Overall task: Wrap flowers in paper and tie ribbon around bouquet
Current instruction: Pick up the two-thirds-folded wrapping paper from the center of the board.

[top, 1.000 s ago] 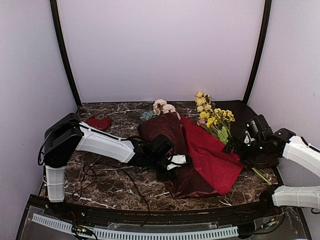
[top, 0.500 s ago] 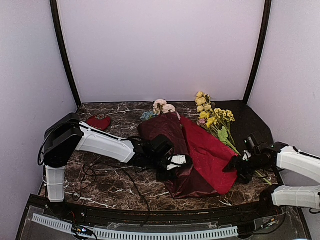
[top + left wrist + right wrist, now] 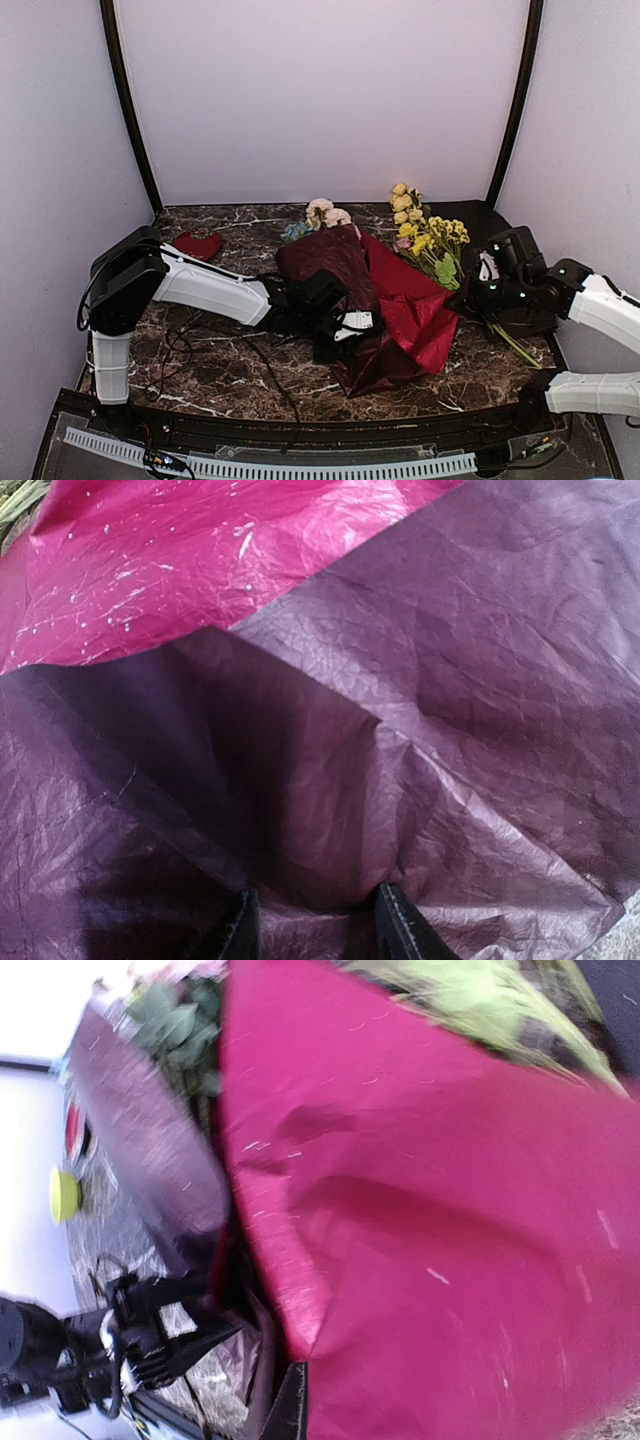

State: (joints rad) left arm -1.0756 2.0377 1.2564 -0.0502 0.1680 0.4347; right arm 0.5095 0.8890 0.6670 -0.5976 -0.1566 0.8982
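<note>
Near the middle of the table (image 3: 225, 380), the dark burgundy side of the paper (image 3: 400, 300) lies under the left claw (image 3: 345, 332), and its fingers (image 3: 398, 935) stand apart. To the right, the paper's bright red edge is clamped in the tightly closed right claw (image 3: 468, 300). Farther back, the flowers (image 3: 322, 212) are seen poking out of the paper's far end, and green stems (image 3: 432, 238) are laid just beside it.

My left arm stretches low across the counter, left end effector (image 3: 350, 330) resting on paper (image 3: 405, 300); right end effector (image 3: 467, 298) pinches its edge.
</note>
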